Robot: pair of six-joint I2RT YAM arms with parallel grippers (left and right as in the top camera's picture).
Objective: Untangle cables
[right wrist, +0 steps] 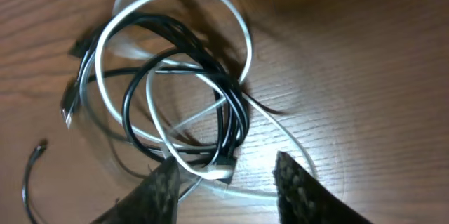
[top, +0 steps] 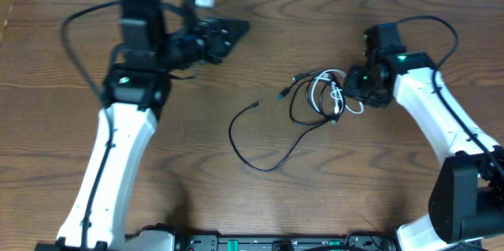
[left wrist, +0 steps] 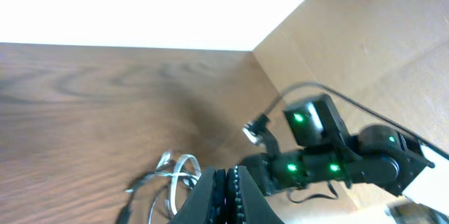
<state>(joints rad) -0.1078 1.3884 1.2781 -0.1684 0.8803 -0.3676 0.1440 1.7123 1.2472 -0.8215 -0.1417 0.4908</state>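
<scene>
The cables (top: 319, 97) are found on the wooden table (top: 354, 192), a little right of its centre and closer to the far edge than to the near one. They are made up of a black cord (right wrist: 231, 115) and a white cord (right wrist: 247, 38), wound through each other in several overlapping loops. From the overhead view a long tail of the black cord is seen to leave the bundle, sweep in a wide curve toward the near edge and turn back toward the middle of the table, where its small plug (top: 258, 105) lies apart from the rest. Another small plug end (right wrist: 68, 115) is seen at the edge of the bundle in the right wrist view.

The right gripper (top: 346, 94) is held low at the right side of the bundle. In its own camera the right gripper (right wrist: 228, 175) is shown released, its two fingers (right wrist: 165, 192) spread apart, with a bend of the white cord and part of the black one lying in the gap between them. Neither cord is seen pressed by a finger.

The left gripper (top: 232, 29) is kept near the far edge, left of centre, well apart from the cables. It is clenched, the fingers (left wrist: 210, 196) pressed together with nothing between them.
</scene>
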